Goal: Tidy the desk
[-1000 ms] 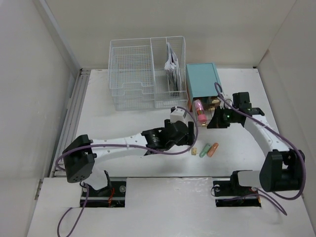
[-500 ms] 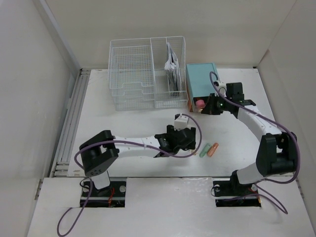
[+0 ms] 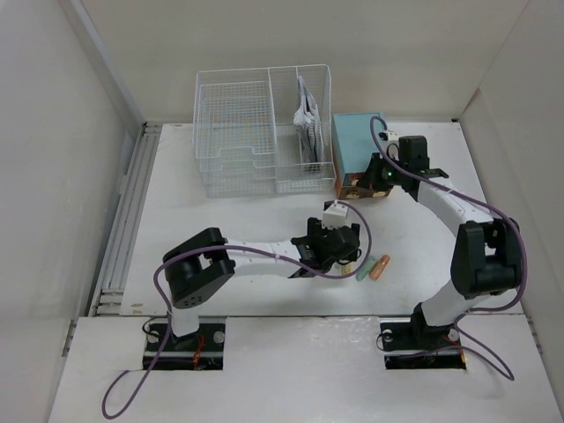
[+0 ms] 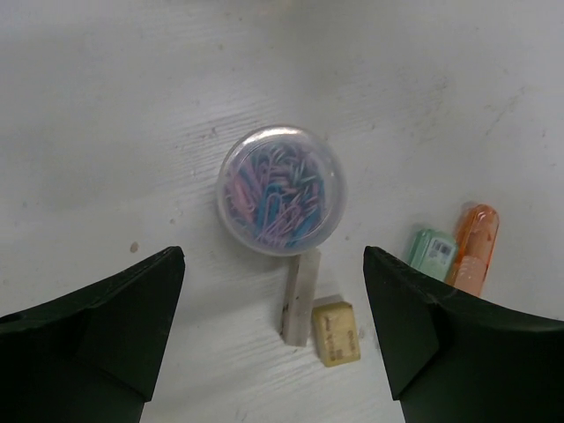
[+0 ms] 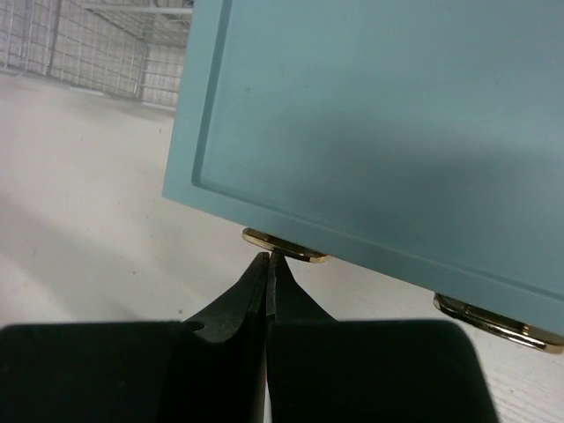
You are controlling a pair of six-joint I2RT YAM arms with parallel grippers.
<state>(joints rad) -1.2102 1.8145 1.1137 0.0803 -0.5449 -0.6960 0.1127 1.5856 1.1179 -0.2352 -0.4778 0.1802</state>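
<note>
Our right gripper (image 5: pixel 269 257), pinched shut on nothing, has pushed in the drawer of the small teal drawer box (image 5: pixel 397 132), while our left gripper (image 4: pixel 273 257) has spread wide above the round clear paperclip tub (image 4: pixel 280 189) on the broad white desk (image 3: pixel 220 229) beneath everything, so we judge that tub next.

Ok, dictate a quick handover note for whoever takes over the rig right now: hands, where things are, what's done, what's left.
Left hand: open, holding nothing, above the paper clip tub.
Right hand: shut, holding nothing, tips at a gold handle of the teal drawer box.
Loose on the desk: the tub, white stick, yellow piece, green item, orange item, all grouped under the left hand.
Done: teal box's drawer pushed shut.
Left: put those five away.
</note>
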